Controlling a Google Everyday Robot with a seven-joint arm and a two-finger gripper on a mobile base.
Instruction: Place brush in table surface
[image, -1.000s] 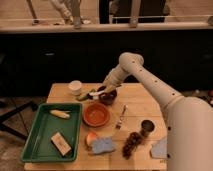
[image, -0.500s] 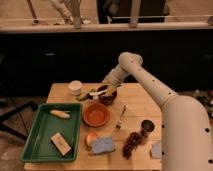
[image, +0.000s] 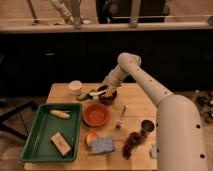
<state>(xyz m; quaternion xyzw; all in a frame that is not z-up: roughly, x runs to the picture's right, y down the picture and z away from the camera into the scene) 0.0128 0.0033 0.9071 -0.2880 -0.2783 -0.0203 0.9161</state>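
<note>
Camera view shows a green tray (image: 45, 131) on the worktop (image: 136, 107), with a yellow piece (image: 59, 114) and a tan block (image: 61, 144) inside. The orange bowl (image: 96, 114) looks empty. The brush (image: 92, 93) pokes out left of the dark bowl (image: 111, 96), right at the end effector (image: 104, 91). I cannot tell if it grips the brush.

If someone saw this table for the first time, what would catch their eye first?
The white robot arm reaches in from the right, its gripper at the dark bowl near the far edge of the table, beside the brush. Next come the green tray on the left and the orange bowl mid-table.
</note>
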